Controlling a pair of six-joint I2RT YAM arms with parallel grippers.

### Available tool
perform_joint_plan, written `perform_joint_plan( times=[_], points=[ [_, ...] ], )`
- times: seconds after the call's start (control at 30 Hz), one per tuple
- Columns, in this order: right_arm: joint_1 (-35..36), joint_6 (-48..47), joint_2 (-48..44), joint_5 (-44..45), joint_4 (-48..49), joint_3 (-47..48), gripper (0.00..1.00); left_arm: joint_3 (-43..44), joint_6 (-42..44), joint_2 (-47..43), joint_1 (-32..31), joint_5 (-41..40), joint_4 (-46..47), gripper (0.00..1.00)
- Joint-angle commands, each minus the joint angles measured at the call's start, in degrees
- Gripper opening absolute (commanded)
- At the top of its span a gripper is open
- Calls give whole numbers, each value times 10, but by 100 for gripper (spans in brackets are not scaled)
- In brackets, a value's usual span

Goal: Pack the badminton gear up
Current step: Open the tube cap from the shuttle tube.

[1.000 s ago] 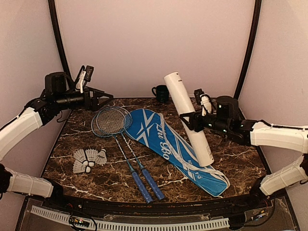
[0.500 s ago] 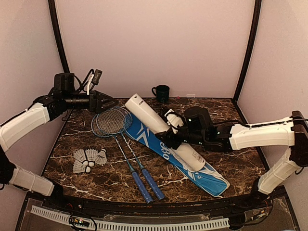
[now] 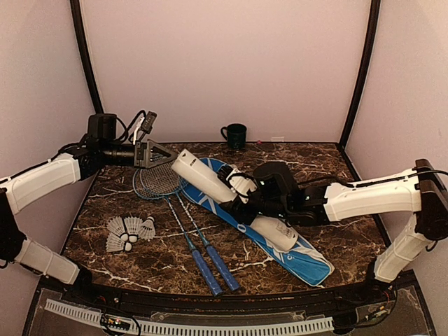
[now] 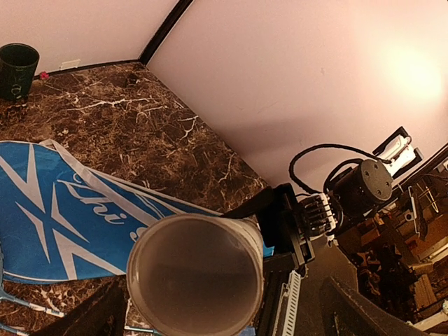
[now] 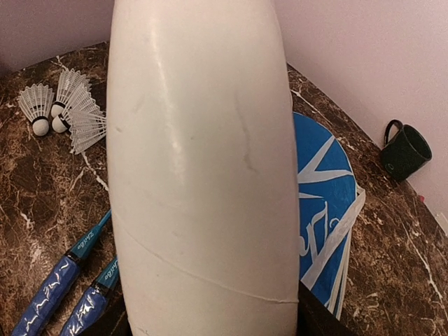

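Observation:
My right gripper (image 3: 243,201) is shut on the long white tube (image 3: 227,196) near its middle and holds it slanted above the blue cover (image 3: 294,252). The tube (image 5: 203,168) fills the right wrist view. Its capped upper end (image 4: 196,276) faces my left gripper (image 3: 166,154), which is open, with its fingers (image 4: 98,318) wide on either side in the left wrist view. Whether they touch the tube I cannot tell. Two blue-handled rackets (image 3: 183,224) lie left of the cover. White shuttlecocks (image 3: 129,233) sit at the left.
A dark green mug (image 3: 234,134) stands at the back wall. The table's black raised rim (image 3: 210,294) runs along the near edge, and curtain walls close the sides.
The right arm has swung the tube from steeply upright at the right down and leftward over the cover. The left gripper has moved right to meet its end.

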Motion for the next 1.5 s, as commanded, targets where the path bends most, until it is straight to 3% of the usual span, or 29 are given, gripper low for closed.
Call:
perform_joint_plan(
  times=[0.0,0.4,0.63,0.87,1.1,1.2,1.33,1.47],
  points=[
    [13,-13,8,14,15,21,60,1,-39,2,-5,18,18,99],
    [32,-42,31,39,8,38,60,37,3,42,-12,-18,-96,99],
    [43,-56,40,55,6,43,61,35,6,59,-21,-14,-118,96],
    [48,-66,49,64,5,50,61,33,10,70,-22,-15,-136,82],
    [49,-67,57,71,6,46,63,25,-5,63,-22,-2,-125,60],
    [49,-63,57,72,6,43,68,20,-12,62,-22,5,-118,54],
    [48,-44,51,54,7,39,92,11,-15,62,-22,12,-111,52],
    [49,-28,38,29,3,42,100,9,0,59,-25,19,-114,51]
  ],
)
